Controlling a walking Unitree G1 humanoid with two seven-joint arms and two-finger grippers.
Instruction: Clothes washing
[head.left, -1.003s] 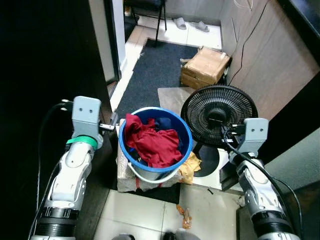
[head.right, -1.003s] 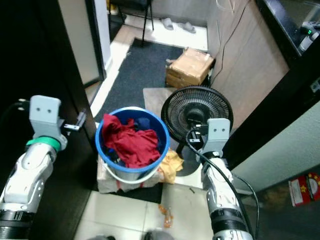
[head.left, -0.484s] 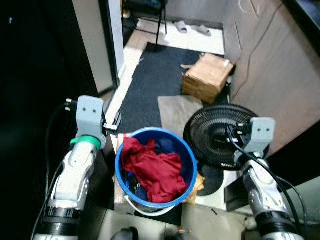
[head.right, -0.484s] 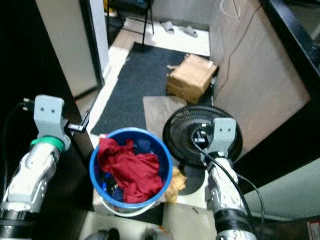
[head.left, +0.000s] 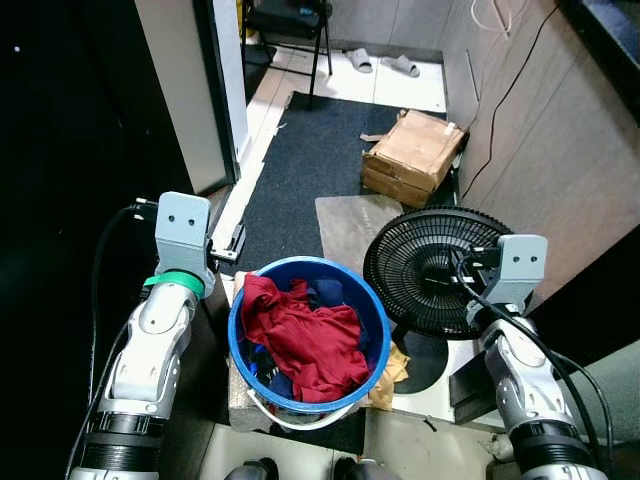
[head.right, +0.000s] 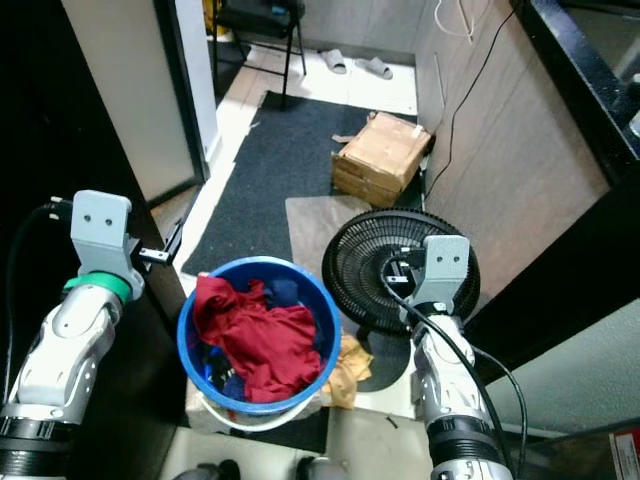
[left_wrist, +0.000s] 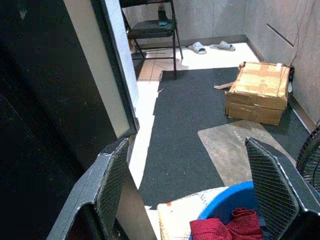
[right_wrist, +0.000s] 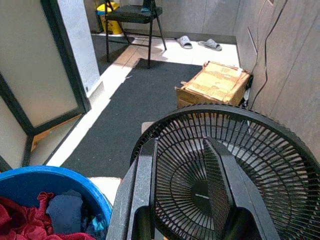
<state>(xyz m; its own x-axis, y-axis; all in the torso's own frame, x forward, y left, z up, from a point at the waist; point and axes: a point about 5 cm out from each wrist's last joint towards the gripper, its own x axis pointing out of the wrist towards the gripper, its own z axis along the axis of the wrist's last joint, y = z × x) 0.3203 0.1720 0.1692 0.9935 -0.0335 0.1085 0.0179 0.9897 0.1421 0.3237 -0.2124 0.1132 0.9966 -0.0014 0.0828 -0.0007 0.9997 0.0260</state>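
A blue bucket stands on a wrapped package right in front of me, with red clothes and a dark blue piece piled inside. My left gripper hovers just left of the bucket's rim. In the left wrist view the left gripper is open wide, with the bucket's rim low between its fingers. My right gripper is held in front of the fan, to the right of the bucket. In the right wrist view the right gripper stands open and holds nothing.
A black floor fan stands close to the bucket's right side. Beyond lie a dark mat, a cardboard box, a chair and slippers. A dark wall and door frame are on the left, a wooden wall on the right.
The camera has shifted, so the bucket and fan sit lower in the picture and more of the far floor shows. Both grippers have moved but are still beside the bucket.
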